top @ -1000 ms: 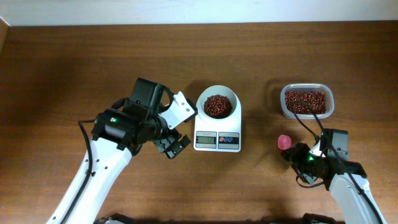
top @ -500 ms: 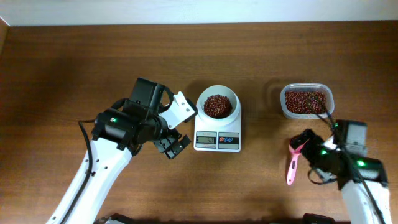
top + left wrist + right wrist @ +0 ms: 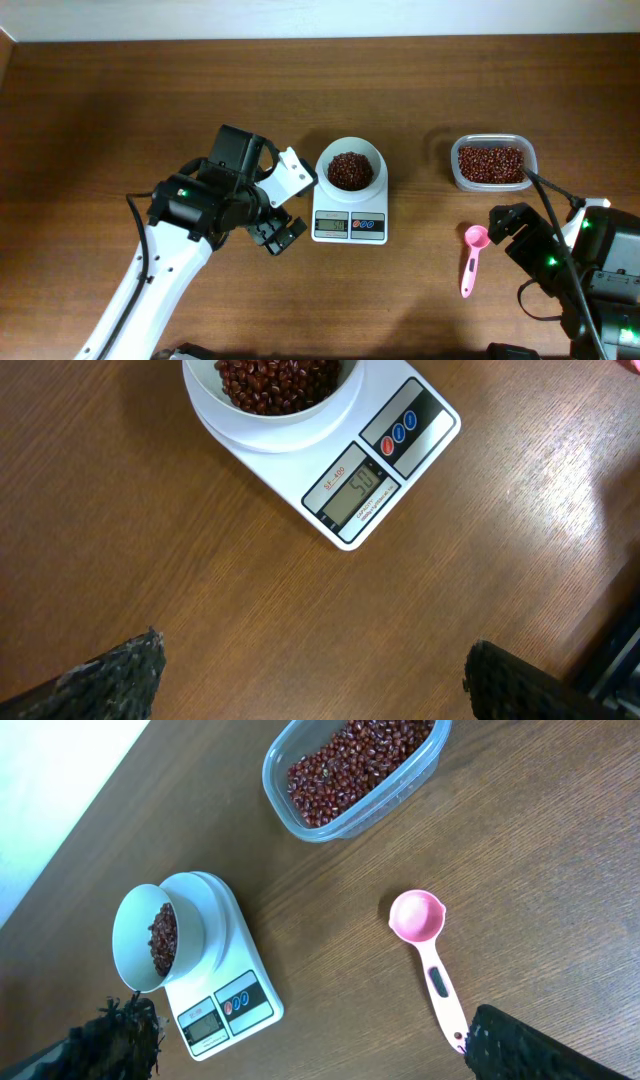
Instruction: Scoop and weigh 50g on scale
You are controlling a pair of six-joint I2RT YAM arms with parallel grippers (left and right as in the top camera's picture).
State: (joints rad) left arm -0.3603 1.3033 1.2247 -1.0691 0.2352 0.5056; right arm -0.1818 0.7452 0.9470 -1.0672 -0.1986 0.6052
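Scale point(image 3: 349, 227): we see it at mid-table, a white bowl point(image 3: 321, 165) on top, its display and buttons facing the near edge; the left wrist view shows 50 on the display.
Beans point(image 3: 349, 169): a dark red-brown heap sits in the scale's bowl; more fill the clear tub point(image 3: 455, 168) well to the right.
Spoon point(image 3: 470, 262): pink, lying flat on the table point(image 3: 100, 100) below the tub, scoop end toward it, touched by nothing.
Left claw point(image 3: 281, 236): fingers wide apart, holding nothing, just left of the scale.
Right claw point(image 3: 300, 1030): fingers wide apart, holding nothing; we place it just right of the spoon, apart from it.
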